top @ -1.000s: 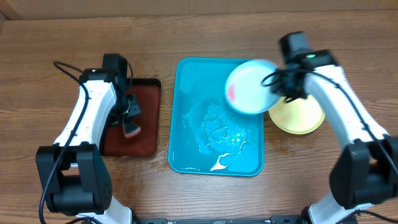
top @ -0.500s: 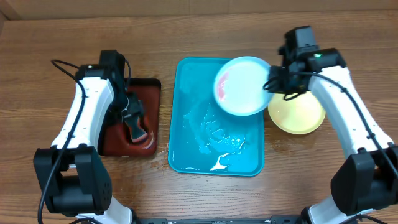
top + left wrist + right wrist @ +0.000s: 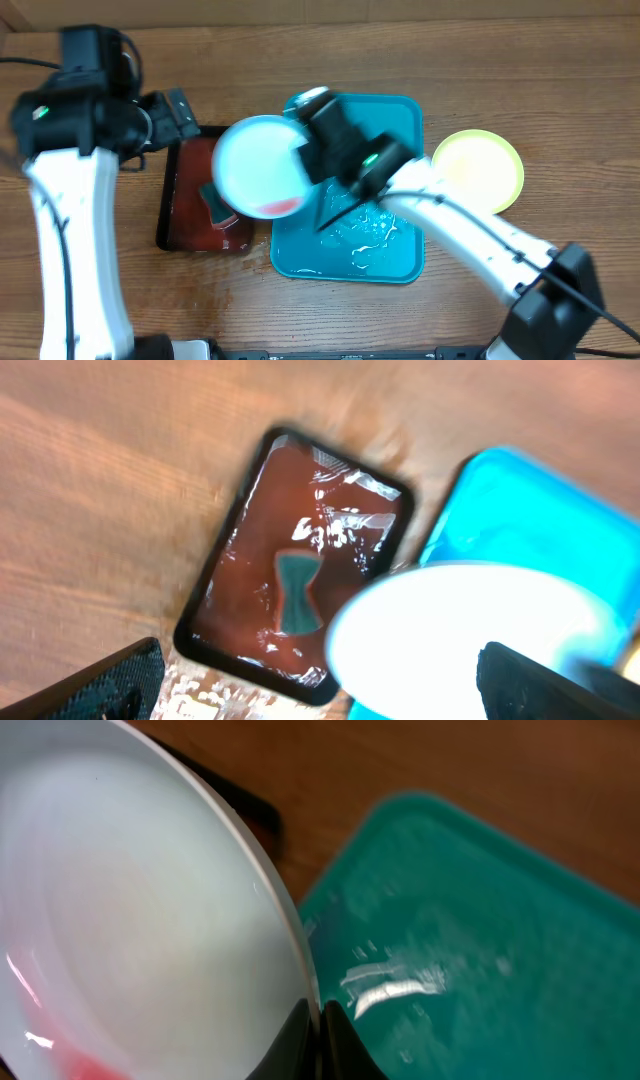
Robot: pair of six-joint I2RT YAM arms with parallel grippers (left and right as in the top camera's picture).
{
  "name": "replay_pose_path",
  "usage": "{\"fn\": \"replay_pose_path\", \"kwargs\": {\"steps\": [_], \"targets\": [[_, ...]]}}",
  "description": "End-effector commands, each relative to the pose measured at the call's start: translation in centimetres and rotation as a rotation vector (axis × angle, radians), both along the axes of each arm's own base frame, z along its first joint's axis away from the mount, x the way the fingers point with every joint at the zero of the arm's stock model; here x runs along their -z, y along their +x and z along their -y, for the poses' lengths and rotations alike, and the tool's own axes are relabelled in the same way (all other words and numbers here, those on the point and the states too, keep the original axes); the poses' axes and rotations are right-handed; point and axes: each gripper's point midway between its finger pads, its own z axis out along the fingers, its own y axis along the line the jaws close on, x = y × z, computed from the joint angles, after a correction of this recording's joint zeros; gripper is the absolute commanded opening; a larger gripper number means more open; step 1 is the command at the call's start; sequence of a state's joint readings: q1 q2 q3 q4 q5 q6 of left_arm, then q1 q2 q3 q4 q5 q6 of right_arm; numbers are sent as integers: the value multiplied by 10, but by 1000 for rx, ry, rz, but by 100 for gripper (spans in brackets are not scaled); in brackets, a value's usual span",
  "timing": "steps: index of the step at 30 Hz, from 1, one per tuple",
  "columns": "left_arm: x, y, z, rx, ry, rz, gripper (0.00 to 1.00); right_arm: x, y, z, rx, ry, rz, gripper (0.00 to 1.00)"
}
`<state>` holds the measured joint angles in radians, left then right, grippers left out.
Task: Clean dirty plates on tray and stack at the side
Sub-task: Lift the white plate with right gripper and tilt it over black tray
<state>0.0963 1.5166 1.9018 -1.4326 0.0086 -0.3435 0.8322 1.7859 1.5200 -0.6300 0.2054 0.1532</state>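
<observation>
My right gripper (image 3: 318, 1038) is shut on the rim of a pale blue plate (image 3: 255, 160) and holds it in the air over the gap between the dark red tray and the turquoise tray (image 3: 395, 255). A red smear (image 3: 280, 207) marks the plate's near edge. In the right wrist view the plate (image 3: 130, 910) fills the left half, above the wet tray (image 3: 480, 940). A yellow-green plate (image 3: 478, 170) lies on the table right of the tray. My left gripper (image 3: 330, 685) hangs high over the red tray, wide open and empty, its fingers (image 3: 115, 682) far apart.
A dark red, black-rimmed tray (image 3: 180, 215) sits left of the turquoise one, wet and shiny, with a green sponge (image 3: 297, 592) lying in it. Puddles of water glisten in the turquoise tray (image 3: 365, 235). The right arm (image 3: 470, 235) stretches diagonally across that tray.
The right arm swung the blue plate left, from the tray's right side to beside the red tray. The left gripper opened, let go of the sponge and rose up and back.
</observation>
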Motion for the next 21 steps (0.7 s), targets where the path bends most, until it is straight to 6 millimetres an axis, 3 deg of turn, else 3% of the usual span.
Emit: {"fn": "replay_pose_path", "kwargs": {"steps": [1, 5, 9, 14, 21], "targets": [[-47, -15, 5, 18, -4, 142, 100, -8, 16, -18, 91, -58, 185, 4], [-78, -33, 7, 18, 8, 243, 100, -11, 23, -38, 151, -50, 310, 4], [-91, -45, 8, 19, 14, 292, 100, -27, 16, -60, 91, -53, 410, 4], [-92, -48, 8, 19, 14, 297, 100, -48, -3, -91, -102, -166, 569, 4], [-83, -48, 8, 19, 9, 255, 100, -72, -13, -91, -45, -252, 697, 4]]}}
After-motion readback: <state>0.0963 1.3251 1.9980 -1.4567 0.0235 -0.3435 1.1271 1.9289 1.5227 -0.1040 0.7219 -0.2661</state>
